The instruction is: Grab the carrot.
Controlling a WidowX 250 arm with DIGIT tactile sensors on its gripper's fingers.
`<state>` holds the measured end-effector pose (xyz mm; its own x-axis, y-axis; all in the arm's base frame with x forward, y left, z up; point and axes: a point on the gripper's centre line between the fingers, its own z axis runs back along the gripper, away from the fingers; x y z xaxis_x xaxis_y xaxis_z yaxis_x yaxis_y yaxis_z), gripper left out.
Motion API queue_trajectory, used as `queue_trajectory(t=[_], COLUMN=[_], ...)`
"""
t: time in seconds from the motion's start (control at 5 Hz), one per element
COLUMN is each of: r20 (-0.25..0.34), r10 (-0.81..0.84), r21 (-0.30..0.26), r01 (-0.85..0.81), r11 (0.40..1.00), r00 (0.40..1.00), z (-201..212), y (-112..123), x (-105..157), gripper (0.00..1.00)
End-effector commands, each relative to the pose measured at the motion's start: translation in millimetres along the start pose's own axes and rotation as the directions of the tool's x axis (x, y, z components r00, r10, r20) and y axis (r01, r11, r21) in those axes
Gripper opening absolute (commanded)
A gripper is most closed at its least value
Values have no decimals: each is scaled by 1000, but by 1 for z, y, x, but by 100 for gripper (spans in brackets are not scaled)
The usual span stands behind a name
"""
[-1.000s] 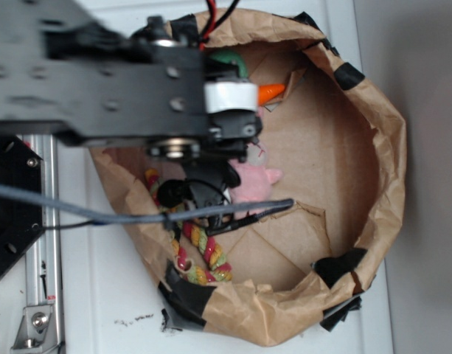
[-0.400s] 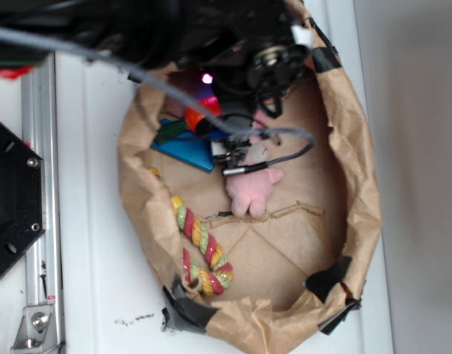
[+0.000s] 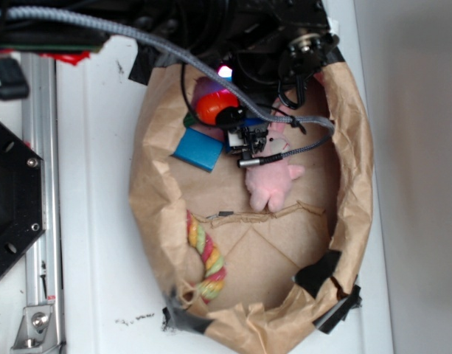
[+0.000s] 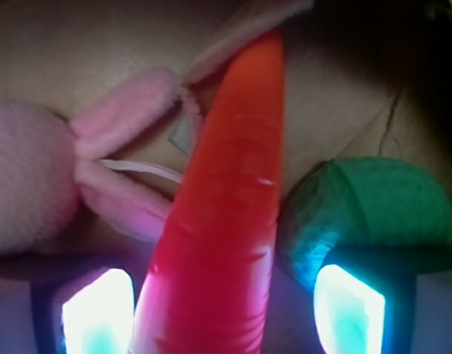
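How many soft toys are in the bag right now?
2. The pink bunny lies mid-bag, just below the hand; the rope toy lies along the lower left wall. The arm covers the bag's top, so another could be hidden there.

Your exterior view was evenly lit and bright, the white table (image 3: 100, 243) nearly washed out, the arm (image 3: 233, 29) on top a black underexposed mass, motion-soft. Your wrist view was dim and very close, everything out of focus. Two glowing pads (image 4: 96, 313) flared cyan-white at the bottom and tinted the carrot (image 4: 226, 221) pink. Corners fell dark.
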<state>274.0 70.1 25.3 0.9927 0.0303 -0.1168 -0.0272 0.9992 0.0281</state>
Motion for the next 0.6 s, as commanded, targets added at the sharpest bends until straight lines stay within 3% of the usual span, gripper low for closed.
queue_trajectory(t=[0.0,0.2,0.4], r20=[35,31,19], r10=[52,61,124], r21=[55,108,68], r01=[-54,-64,-125], r11=[997,992,990], r00=[998,998,992], z=[-4,-6,-5], y=[12,9,4], x=[7,2,0], gripper=[0,0,0])
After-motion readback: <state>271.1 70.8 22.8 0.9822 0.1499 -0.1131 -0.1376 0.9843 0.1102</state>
